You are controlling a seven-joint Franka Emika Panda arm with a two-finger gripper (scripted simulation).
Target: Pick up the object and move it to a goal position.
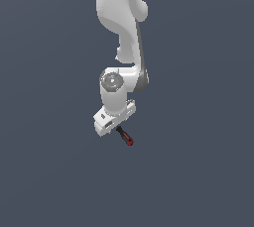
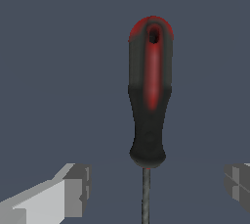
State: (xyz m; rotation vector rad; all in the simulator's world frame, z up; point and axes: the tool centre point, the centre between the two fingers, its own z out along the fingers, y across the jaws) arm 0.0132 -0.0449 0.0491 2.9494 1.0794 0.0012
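The arm [image 1: 121, 28] reaches down from the top of the exterior view, with the gripper [image 1: 113, 118] low over the plain dark floor [image 1: 49, 171]. The screwdriver [image 1: 125, 136] lies on the floor just beside the gripper, handle pointing away from it. In the wrist view the fingers [image 2: 73, 189] stand wide apart, one on each side of the thin shaft [image 2: 145, 196]. Neither finger touches the shaft or the red-and-black handle [image 2: 150, 96]. The gripper holds nothing.
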